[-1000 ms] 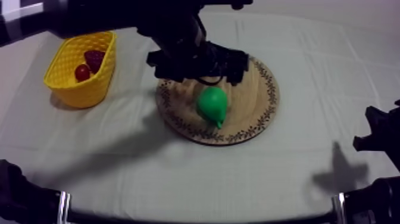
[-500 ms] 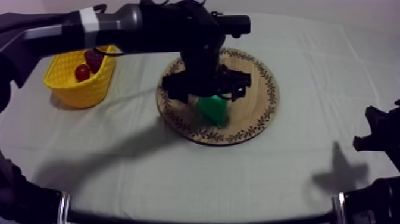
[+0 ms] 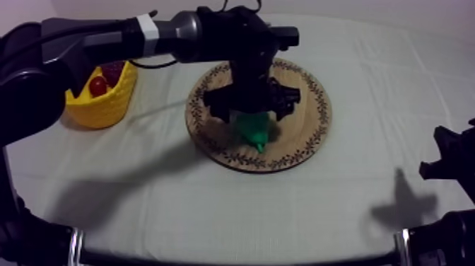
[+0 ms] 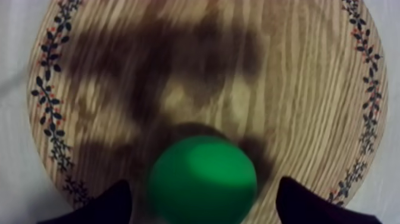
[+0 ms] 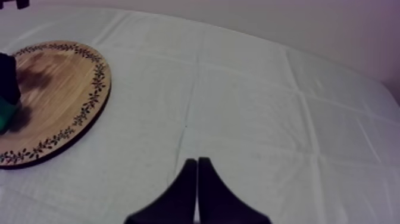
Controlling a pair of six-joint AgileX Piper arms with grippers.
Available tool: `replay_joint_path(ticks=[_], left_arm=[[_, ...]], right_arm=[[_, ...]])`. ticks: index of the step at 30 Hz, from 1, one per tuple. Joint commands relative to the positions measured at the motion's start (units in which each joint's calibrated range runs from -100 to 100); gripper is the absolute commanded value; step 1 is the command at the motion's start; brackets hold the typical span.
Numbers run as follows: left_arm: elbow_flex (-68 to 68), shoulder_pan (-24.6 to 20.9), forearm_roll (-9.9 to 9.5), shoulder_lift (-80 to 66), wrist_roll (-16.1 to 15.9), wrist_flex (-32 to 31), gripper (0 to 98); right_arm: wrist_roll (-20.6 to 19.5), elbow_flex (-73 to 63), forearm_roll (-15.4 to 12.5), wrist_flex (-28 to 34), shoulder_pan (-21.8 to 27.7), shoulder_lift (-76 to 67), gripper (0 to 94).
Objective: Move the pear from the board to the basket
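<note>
Lowered left pincer (image 4: 202, 186) gapes astride pear (image 3: 253, 129), narrow end toward board's (image 3: 312, 106) near rim, right pincer (image 5: 197, 163) closed

Worktop and surroundings
Worktop (image 3: 367, 184) covered by a grey-white cloth (image 5: 250, 107) with fold creases running across it; plain pale wall (image 5: 286, 24) behind the far edge; dim light, soft shadows (image 3: 399, 205) on the cloth
</note>
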Motion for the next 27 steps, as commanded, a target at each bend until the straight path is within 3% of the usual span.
replay_joint_path(ticks=[1, 21, 27], left_arm=[[-0.7, -0.1, 0.51, 0.8, -0.6, 0.7, 89.0], [-6.6, -1.6, 3.66, 6.1, -4.6, 5.7, 73.4], [-6.7, -1.6, 3.82, 6.5, -6.0, 5.6, 58.4]], right_arm=[[0.0, 0.1, 0.0, 0.0, 0.0, 0.0, 0.5], [0.0, 0.1, 0.0, 0.0, 0.0, 0.0, 0.5], [0.0, 0.1, 0.0, 0.0, 0.0, 0.0, 0.5]])
